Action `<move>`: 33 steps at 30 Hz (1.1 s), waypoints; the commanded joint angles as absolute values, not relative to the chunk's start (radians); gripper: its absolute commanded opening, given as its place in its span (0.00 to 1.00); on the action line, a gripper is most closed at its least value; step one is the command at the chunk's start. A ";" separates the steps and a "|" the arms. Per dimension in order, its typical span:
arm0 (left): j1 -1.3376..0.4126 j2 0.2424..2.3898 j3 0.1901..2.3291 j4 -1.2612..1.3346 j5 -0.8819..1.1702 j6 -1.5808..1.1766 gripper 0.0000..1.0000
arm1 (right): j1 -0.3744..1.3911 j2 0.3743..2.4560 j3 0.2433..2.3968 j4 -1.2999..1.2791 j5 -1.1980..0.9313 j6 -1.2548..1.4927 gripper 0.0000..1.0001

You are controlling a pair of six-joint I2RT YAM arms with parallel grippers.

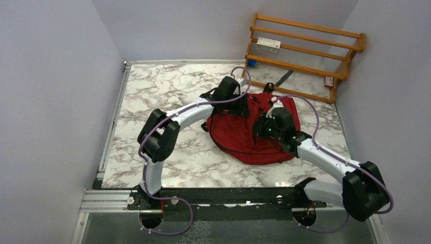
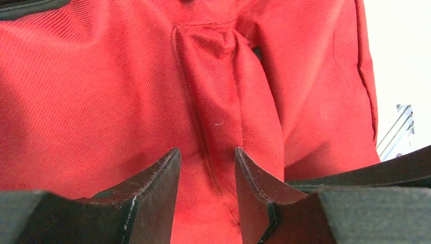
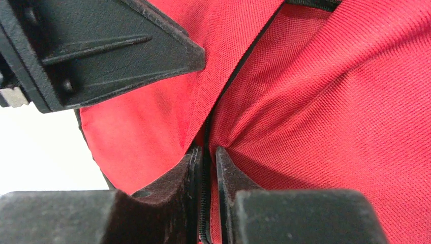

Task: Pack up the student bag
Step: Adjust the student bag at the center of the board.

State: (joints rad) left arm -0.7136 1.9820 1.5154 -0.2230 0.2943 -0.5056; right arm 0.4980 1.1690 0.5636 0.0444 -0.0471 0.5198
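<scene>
Right gripper (image 3: pixel 206 150): it fills the foreground of its wrist view. The jaws stand a thin slit apart, and whether they press the seam or only straddle it cannot be told.
In the slit: the black zipper line (image 3: pixel 244 63) of the student bag (image 1: pixel 239 137), with red cloth bulging on either side of the fingers.
Zipper's long axis: it runs out ahead of the right claw and slants to the right in the wrist view. Any pull would probably have to follow that line.
Left gripper (image 2: pixel 206 152): the jaws are part-spread over a raised fold (image 2: pixel 218 91) of the red cloth.
Fold's axis: in line with the left claw's reach, running ahead of the fingertips to a stitched seam.
Bag from the claws: directly under and ahead of both, slumped on the marble table (image 1: pixel 167 101). The left claw is at its far end, the right claw nearer its middle.
Nearer arm: both are on the bag. The right claw sits on the zipper, so the zip work looks like its job, with the left as anchor.
Beyond: a wooden rack (image 1: pixel 305 51) stands past the left claw, against the back wall.
</scene>
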 commanded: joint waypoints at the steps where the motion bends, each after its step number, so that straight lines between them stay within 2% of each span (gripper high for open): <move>1: -0.688 1.917 1.487 -0.209 0.286 -0.480 0.45 | 0.505 1.150 0.628 -0.071 -0.023 0.497 0.23; 19: -0.586 1.799 1.374 -0.214 0.299 -0.422 0.45 | 0.504 0.971 0.771 -0.438 0.409 0.565 0.42; 24: -0.535 1.703 1.287 -0.233 0.220 -0.395 0.45 | 0.467 1.021 0.833 -0.442 0.400 0.545 0.44; 28: -0.513 1.621 1.206 -0.251 0.143 -0.372 0.47 | 0.368 1.095 0.877 -0.395 0.319 0.500 0.44; 31: -0.509 1.581 1.150 -0.265 0.101 -0.364 0.56 | 0.274 1.156 0.891 -0.344 0.241 0.473 0.45; 33: -0.506 1.568 1.114 -0.266 0.094 -0.364 0.58 | 0.225 1.194 0.899 -0.311 0.217 0.462 0.46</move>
State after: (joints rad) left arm -0.5072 1.6176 1.1774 -0.2390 0.1696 -0.3916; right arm 0.3042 1.1355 0.8680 -0.3794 0.2966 0.5053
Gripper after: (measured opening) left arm 0.553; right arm 0.449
